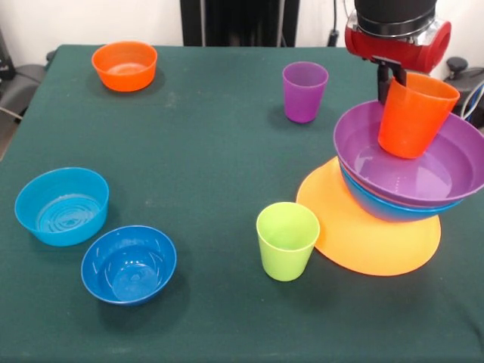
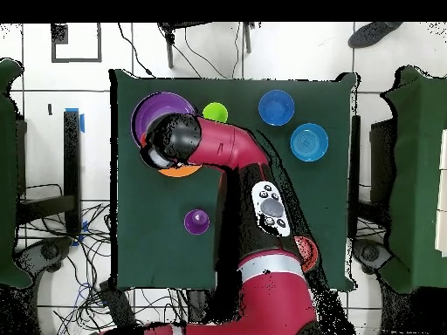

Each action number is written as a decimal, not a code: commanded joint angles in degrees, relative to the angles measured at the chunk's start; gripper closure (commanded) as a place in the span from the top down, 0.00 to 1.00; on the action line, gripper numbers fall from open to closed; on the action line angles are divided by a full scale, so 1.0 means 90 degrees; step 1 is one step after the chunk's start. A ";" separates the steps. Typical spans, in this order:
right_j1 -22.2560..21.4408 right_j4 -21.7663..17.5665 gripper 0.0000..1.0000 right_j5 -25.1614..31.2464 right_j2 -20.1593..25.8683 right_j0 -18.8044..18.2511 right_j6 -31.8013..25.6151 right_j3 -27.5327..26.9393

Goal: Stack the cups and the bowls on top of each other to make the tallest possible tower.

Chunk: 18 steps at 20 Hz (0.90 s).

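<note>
In the front view, the claw (image 1: 394, 85) is clamped on the rim of the orange cup (image 1: 413, 115), which hangs tilted just inside the purple bowl (image 1: 423, 168). That bowl sits crooked on a blue bowl (image 1: 378, 206) above the flat orange-yellow plate (image 1: 363, 227). The cup looks light, stiff and slick, so a rim pinch probably suits it. The lime cup (image 1: 286, 240) stands just beside the tower.

Overhead, the arm (image 2: 223, 144) hides the cup; the purple bowl's rim (image 2: 153, 106) and the plate's edge show.

No readable text, labels, brands, numbers or signs in either view.
</note>
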 commanded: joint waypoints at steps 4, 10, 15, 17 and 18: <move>-0.0129 0.0260 0.00 -0.0203 0.0115 0.0151 0.0875 0.0511; -0.0091 0.0235 0.00 -0.0107 0.0051 0.0173 0.0813 0.0407; -0.0174 0.0316 0.00 -0.0240 0.0047 0.0230 0.0893 0.0605; -0.0166 0.0343 0.00 -0.0367 0.0058 0.0221 0.0888 0.0704; -0.0142 0.0352 0.00 -0.0478 0.0073 0.0213 0.0873 0.0760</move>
